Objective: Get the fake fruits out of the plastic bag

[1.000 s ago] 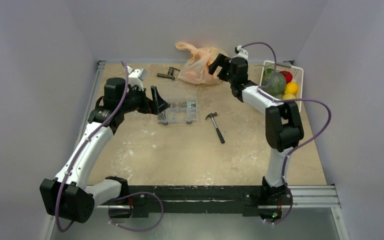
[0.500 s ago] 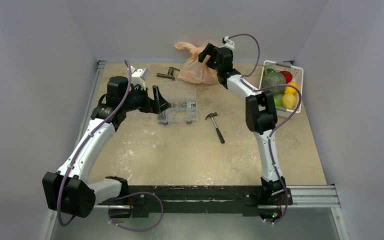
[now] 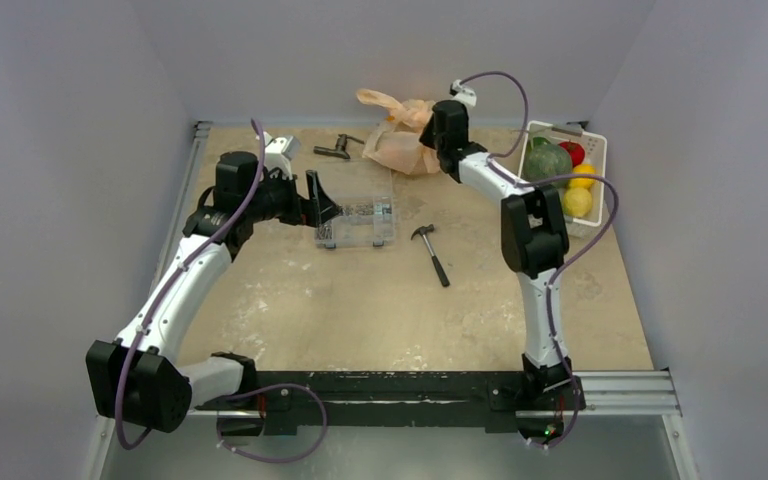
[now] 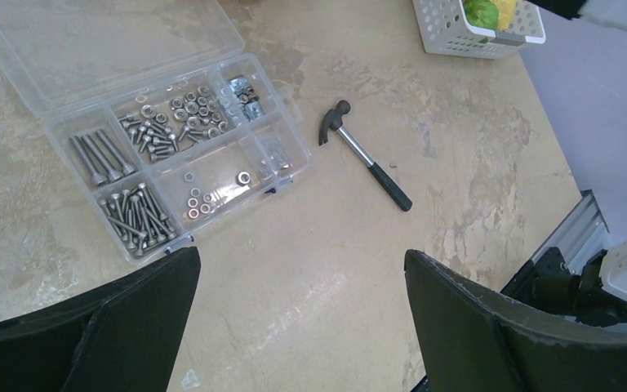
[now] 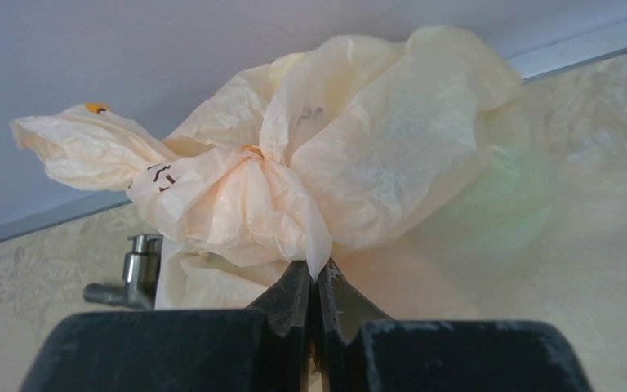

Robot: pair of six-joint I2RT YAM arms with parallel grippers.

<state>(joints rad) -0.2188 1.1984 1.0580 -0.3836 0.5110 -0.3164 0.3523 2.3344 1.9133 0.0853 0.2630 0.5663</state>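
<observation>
Right wrist view first: the plastic bag (image 5: pixel 359 163) fills the frame, thin, crinkly and translucent, pale peach-orange with small dark printed marks. It is bunched into a knot near the middle, and a loop handle trails off to the left. What it holds is hidden by the folds. The right gripper (image 5: pixel 317 282) has its jaws pressed together on a pointed fold at the bag's lower edge, with the plastic pinched between the tips.

From the top external view, the bag (image 3: pixel 400 140) sits at the far edge of the table (image 3: pixel 360 310), up against the back wall. A small metal tool (image 3: pixel 335 148) lies on its left and a white basket (image 3: pixel 600 150) stands well off to its right. The right arm reaches out to the bag's right side.

The basket holds a dark green bumpy vegetable (image 3: pixel 548 160), a red piece (image 3: pixel 572 152) behind it and yellow pieces (image 3: pixel 580 188) beside it.

Nearer the middle lies a clear parts box (image 4: pixel 180 155) with its lid folded flat open. Its compartments hold long bolts, shorter screws, nuts and washers. A small hammer (image 4: pixel 365 155) lies just right of the box, apart from it, with its head towards the far side.

The left gripper (image 4: pixel 300 261) hovers above the box's left side with its fingers spread wide and nothing between them.
</observation>
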